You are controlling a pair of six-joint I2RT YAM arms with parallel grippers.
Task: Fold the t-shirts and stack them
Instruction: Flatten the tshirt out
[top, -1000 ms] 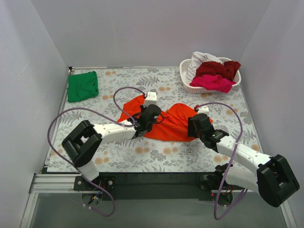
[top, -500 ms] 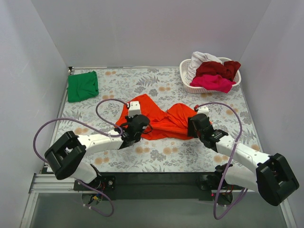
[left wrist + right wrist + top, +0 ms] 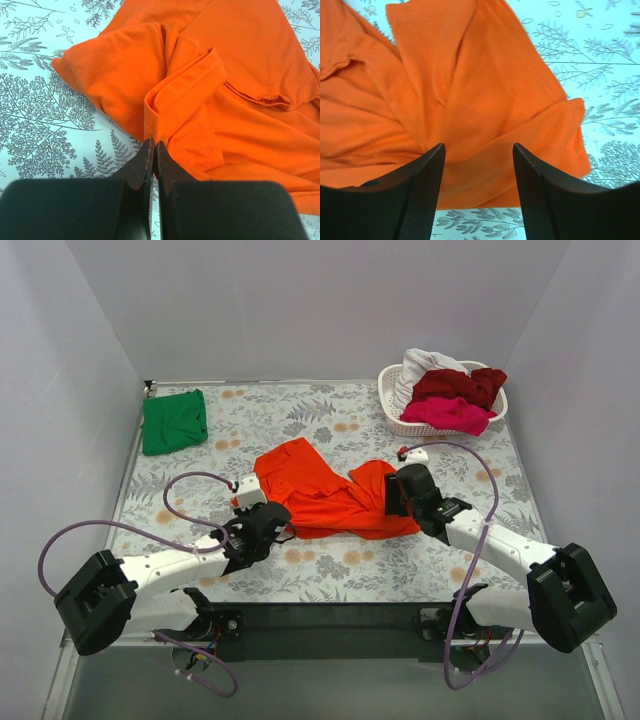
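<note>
A bright orange-red t-shirt [image 3: 325, 498] lies crumpled in the middle of the table. My left gripper [image 3: 284, 531] is shut on a folded hem at its near-left edge; in the left wrist view the jaws [image 3: 154, 145] pinch the orange cloth [image 3: 210, 75]. At the shirt's right end my right gripper [image 3: 392, 496] hangs open. The right wrist view shows its fingers [image 3: 434, 165] spread over the orange cloth [image 3: 470, 90], holding nothing. A folded green t-shirt [image 3: 174, 421] rests at the far left corner.
A white lattice basket [image 3: 400, 424] stands at the far right, holding white [image 3: 422, 365], dark red [image 3: 460, 385] and magenta [image 3: 447, 414] shirts. The table wears a leaf-patterned cloth [image 3: 330, 570]. Grey walls close in the left, back and right sides.
My left arm has drawn back toward the near left, dragging the shirt's hem with it and stretching the cloth. My right gripper has shifted slightly forward over the shirt's right end, still open.
</note>
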